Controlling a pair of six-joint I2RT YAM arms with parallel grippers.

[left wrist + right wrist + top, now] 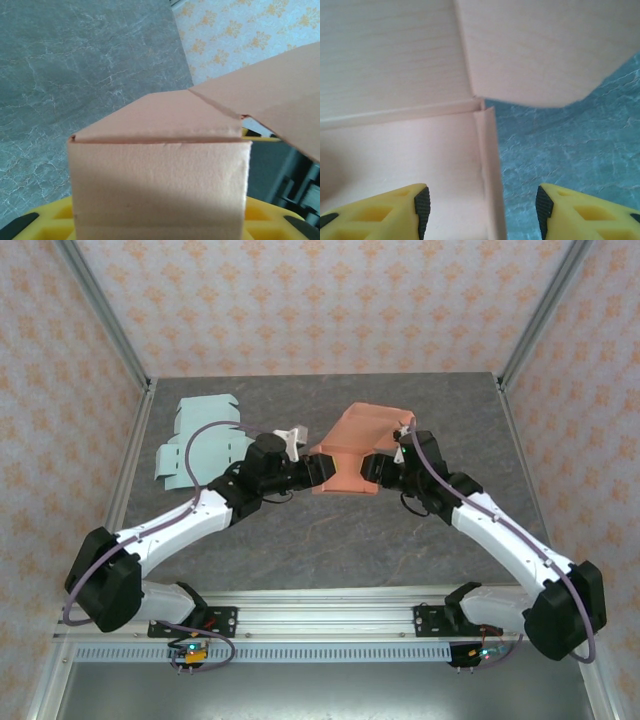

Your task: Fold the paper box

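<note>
Orange paper box is held half-formed above the middle of the table, between both arms. Right gripper is spread, a side wall between its fingers. Left gripper meets the box's left side; I cannot tell its grip.

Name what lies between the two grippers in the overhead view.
The orange paper box lies between the left gripper and the right gripper, shown in the top view.
</note>
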